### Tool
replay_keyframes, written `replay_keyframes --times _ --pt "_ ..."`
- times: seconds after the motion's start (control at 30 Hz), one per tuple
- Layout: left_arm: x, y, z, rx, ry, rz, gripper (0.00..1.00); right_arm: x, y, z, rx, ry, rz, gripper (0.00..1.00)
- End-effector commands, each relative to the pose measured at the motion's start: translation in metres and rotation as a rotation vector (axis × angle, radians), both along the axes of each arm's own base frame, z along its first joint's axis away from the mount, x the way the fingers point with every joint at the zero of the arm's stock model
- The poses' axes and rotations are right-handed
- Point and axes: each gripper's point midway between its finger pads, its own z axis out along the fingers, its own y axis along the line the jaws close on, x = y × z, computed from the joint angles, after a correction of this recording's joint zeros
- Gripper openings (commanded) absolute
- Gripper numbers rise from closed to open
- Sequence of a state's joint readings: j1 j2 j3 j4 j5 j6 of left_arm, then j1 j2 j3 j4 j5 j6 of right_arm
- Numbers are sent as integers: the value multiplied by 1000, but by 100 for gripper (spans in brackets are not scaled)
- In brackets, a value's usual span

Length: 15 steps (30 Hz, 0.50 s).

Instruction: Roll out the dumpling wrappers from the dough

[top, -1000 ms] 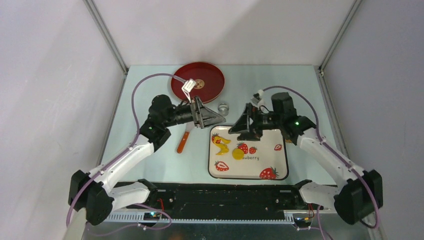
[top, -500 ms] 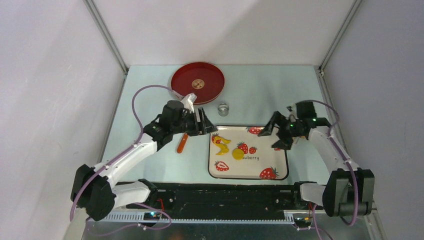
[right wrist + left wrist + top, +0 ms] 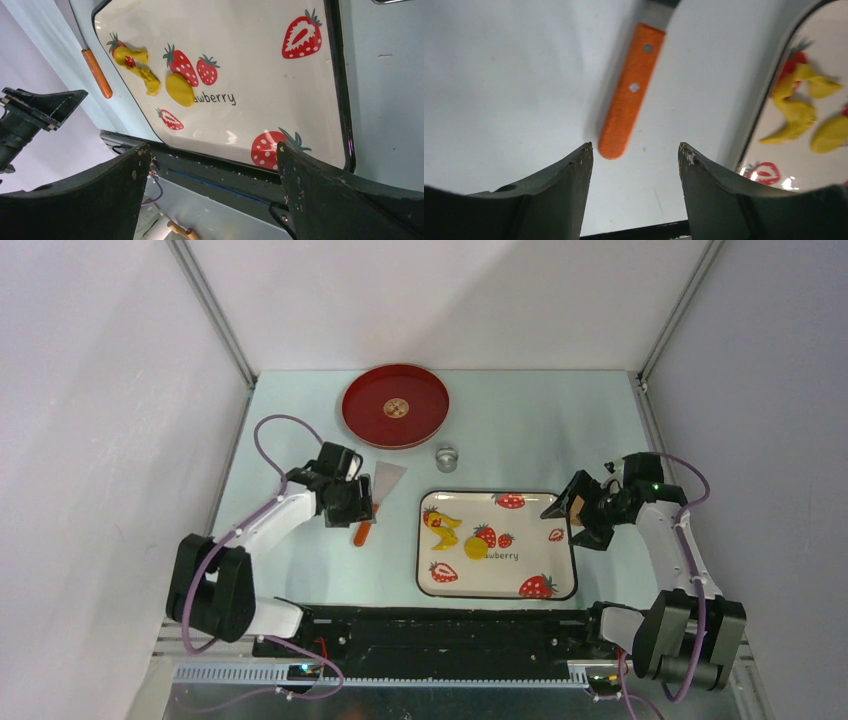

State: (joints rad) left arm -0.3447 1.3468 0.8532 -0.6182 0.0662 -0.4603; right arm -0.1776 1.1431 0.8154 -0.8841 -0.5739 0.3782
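Right wrist, dough [image 3: 142, 73] a twisted yellow strip, wrapper [image 3: 179, 89] smooth, oval

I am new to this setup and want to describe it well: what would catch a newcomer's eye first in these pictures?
The white strawberry tray in the middle stands out first, with bright yellow dough lying on its left part. A round red plate sits at the far side. Left of the tray lies an orange-handled scraper, and the left gripper hangs near its handle with jaws open.
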Motion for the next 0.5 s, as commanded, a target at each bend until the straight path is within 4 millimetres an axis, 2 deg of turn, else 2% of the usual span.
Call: replay_keyframes --times 0.0,0.23,0.47 --pt "6 27 -7 148 35 -36 67 0 7 2 8 -11 41 100" --pt "26 20 -23 173 97 -101 63 -1 15 2 19 -5 65 99" --pt "24 15 -51 202 189 -135 57 -1 20 3 31 -7 79 99"
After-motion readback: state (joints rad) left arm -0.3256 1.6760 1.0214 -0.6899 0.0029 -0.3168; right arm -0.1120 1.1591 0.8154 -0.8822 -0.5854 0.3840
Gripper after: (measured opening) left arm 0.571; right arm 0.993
